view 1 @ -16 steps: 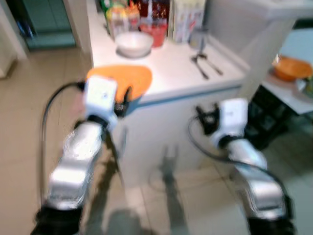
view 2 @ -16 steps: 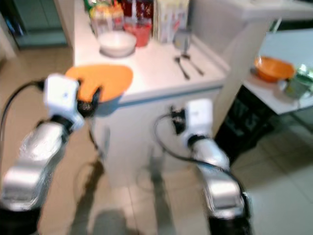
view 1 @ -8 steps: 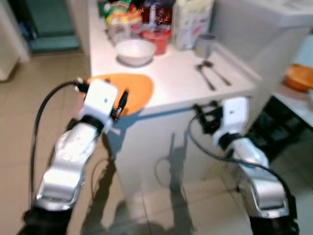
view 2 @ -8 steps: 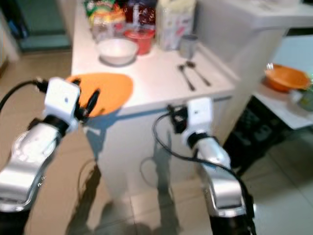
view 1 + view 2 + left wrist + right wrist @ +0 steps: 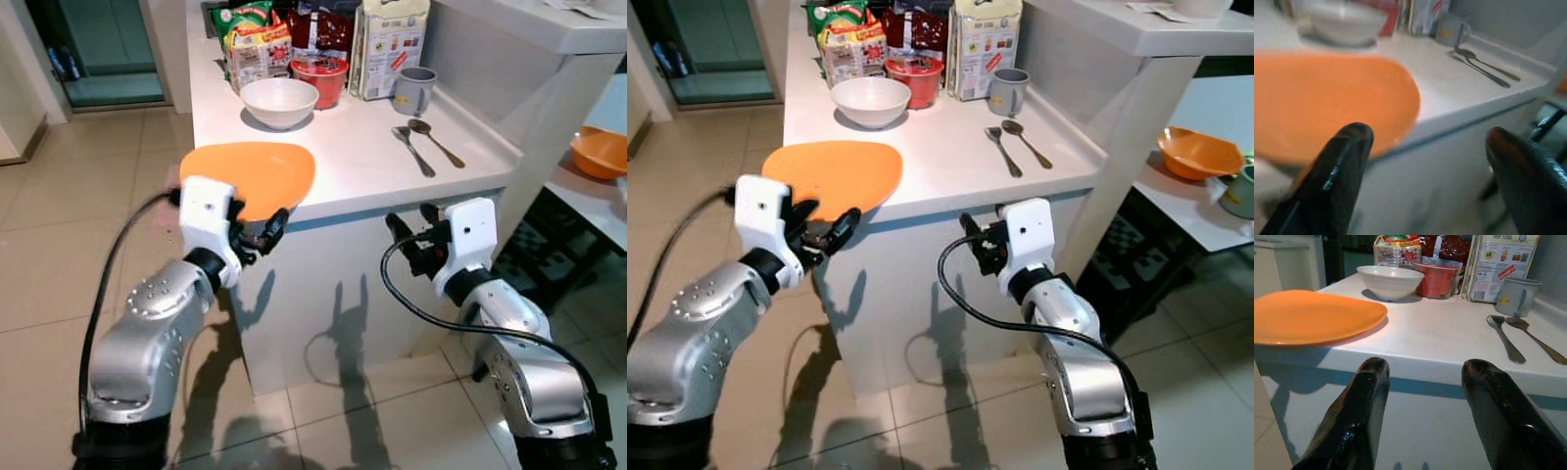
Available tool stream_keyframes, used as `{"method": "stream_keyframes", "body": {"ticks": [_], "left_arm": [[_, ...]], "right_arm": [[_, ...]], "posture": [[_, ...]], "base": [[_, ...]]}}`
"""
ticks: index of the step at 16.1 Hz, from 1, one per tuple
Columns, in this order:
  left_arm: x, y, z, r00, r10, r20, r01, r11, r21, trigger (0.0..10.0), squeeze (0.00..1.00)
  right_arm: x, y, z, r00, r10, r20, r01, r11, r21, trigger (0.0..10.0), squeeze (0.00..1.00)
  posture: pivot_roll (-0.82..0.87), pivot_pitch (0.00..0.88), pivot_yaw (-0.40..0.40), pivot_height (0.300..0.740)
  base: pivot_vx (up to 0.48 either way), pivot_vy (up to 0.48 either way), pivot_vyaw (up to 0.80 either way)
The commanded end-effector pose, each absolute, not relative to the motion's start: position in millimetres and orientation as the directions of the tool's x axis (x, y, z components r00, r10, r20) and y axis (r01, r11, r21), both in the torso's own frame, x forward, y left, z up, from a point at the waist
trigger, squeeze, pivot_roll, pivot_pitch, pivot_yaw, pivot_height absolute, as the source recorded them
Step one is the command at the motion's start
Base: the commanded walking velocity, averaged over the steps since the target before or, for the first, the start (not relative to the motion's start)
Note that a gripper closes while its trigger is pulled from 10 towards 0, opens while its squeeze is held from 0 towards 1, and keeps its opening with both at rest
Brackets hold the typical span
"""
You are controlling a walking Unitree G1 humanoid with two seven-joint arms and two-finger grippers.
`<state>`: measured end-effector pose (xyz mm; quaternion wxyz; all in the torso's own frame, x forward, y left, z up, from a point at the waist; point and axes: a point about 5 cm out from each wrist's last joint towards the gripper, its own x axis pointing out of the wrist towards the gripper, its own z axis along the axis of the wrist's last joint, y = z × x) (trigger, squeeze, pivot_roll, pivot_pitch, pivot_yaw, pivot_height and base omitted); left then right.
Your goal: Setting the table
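Observation:
An orange plate lies on the white counter, its near left rim hanging over the edge. Behind it stands a white bowl. A fork and a spoon lie side by side to the right, with a grey mug beyond them. My left gripper is open, just in front of and slightly above the plate's overhanging rim, holding nothing. My right gripper is open too, a little above the counter top's height, in front of the cutlery.
A red cup, snack packets and a carton line the back of the counter. A lower table with an orange bowl stands to the right. Tiled floor spreads to the left.
The whole view has shifted and sharpened as the camera moved. My left gripper has come down from over the plate's near rim to just in front of it. The right gripper stays by the counter front.

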<state>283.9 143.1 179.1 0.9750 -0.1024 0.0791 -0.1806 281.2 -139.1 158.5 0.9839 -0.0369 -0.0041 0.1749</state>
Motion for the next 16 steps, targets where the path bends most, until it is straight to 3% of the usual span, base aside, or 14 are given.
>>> {"method": "stream_keyframes", "body": {"ticks": [1,3,5,9,16], "left_arm": [[284,141,189,0.916,-0.394,-0.080,0.343,0.871,-0.352,10.0,1.00],[281,138,193,0.902,-0.429,-0.051,0.353,0.800,-0.485,10.0,1.00],[284,144,192,0.930,-0.356,-0.085,0.248,0.783,-0.570,10.0,1.00],[287,152,176,0.924,-0.276,-0.264,0.068,0.799,-0.597,10.0,1.00],[291,154,174,0.918,-0.250,-0.308,-0.032,0.726,-0.687,10.0,1.00]], "right_arm": [[280,-140,160,0.937,0.350,0.004,-0.349,0.934,-0.074,10.0,0.00],[279,-140,159,0.936,0.351,0.004,-0.350,0.934,-0.074,10.0,0.00],[279,-139,158,0.935,0.355,0.001,-0.354,0.932,-0.074,10.0,0.00],[276,-135,156,0.919,0.395,-0.020,-0.395,0.915,-0.079,10.0,0.00],[275,-131,153,0.904,0.427,-0.035,-0.428,0.900,-0.081,10.0,0.00]], "posture": [[0.03,0.000,-0.012,0.740],[0.03,0.000,-0.013,0.740],[0.03,0.000,-0.015,0.740],[0.02,0.000,-0.011,0.740],[0.03,0.000,-0.020,0.740]], "base": [[0.000,0.000,0.00],[0.000,0.000,0.00],[0.000,0.000,0.00],[0.000,0.000,0.00],[0.000,0.000,0.00]]}}
